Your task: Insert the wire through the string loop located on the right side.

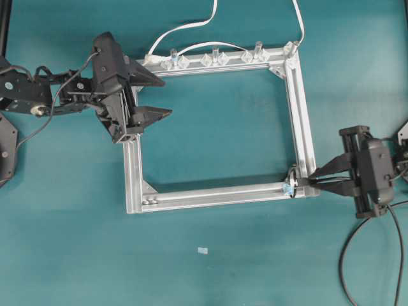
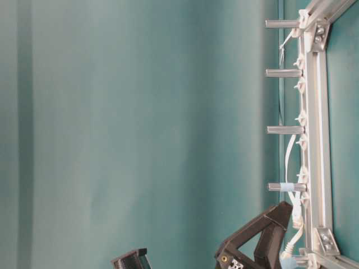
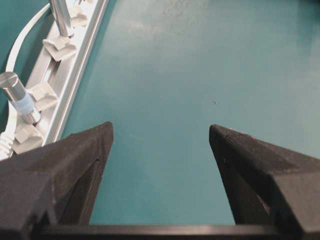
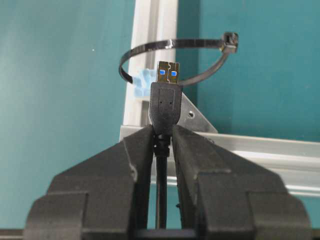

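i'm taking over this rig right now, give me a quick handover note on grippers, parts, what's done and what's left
Left gripper: jaws wide open, holding nothing, hovering over the top-left corner of the aluminium frame.
Right gripper: jaws shut on the wire, gripped just behind its plug, metal tip pointing forward.
String loop: at the frame's lower-right corner, on a pale-blue base, standing open right in front of the plug.
Done: wire picked up and lined up with the loop.
Left: the plug tip looks not yet through the loop; push it through, then probably release.
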Robot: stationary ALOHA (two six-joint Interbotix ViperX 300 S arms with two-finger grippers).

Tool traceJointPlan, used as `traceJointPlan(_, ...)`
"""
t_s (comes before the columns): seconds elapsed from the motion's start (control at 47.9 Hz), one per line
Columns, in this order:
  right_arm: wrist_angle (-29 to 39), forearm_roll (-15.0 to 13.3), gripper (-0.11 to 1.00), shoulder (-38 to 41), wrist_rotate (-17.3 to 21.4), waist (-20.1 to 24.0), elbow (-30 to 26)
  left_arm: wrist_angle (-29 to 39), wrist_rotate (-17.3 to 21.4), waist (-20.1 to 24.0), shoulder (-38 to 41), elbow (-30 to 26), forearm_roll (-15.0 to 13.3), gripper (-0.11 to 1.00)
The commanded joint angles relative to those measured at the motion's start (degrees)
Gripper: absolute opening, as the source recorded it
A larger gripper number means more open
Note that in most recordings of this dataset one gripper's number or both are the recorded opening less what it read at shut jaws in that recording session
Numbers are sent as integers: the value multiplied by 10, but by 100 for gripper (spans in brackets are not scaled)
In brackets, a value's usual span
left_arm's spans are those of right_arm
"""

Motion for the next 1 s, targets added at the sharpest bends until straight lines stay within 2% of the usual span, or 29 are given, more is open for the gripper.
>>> traceJointPlan(0.0, -6, -2, 16, 15, -2, -1, -20, -3, 0, -5, -5, -11, 2, 79)
traceJointPlan(0.355, -18, -2, 16, 58, -2, -1, -47, 34, 1, -17, -5, -12, 2, 79)
traceJointPlan(0.981, -31, -2, 16, 73, -2, -2, -58, 35, 1, -30, -5, -18, 2, 79)
